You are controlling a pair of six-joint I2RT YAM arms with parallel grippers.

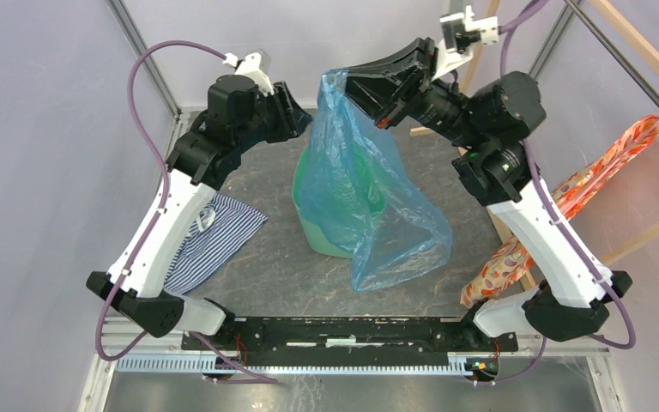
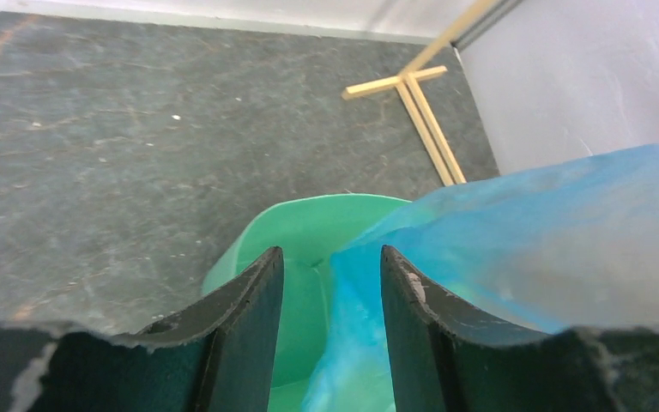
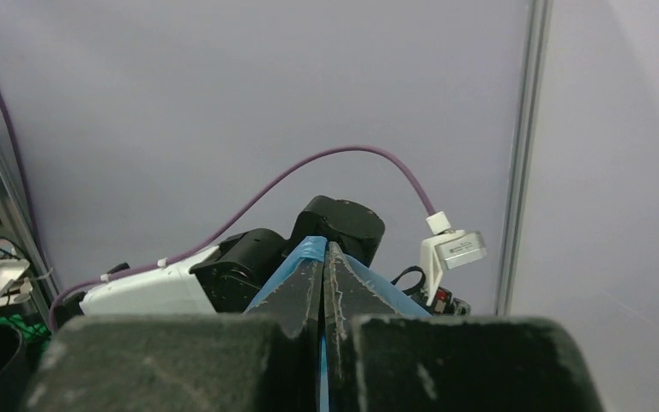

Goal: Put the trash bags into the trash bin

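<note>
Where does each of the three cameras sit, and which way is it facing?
Top external: overhead behind the bases, looking down at the table; both arms show.
Left wrist: looks down past the open left end effector into the trash bin.
Right wrist: faces the wall; right end effector shut on the trash bag.
Shared: every view shows the bag.

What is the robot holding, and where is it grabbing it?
The right claw is shut on the top edge of the thin light-blue plastic bag. The left claw is open, gripping nothing.
</note>
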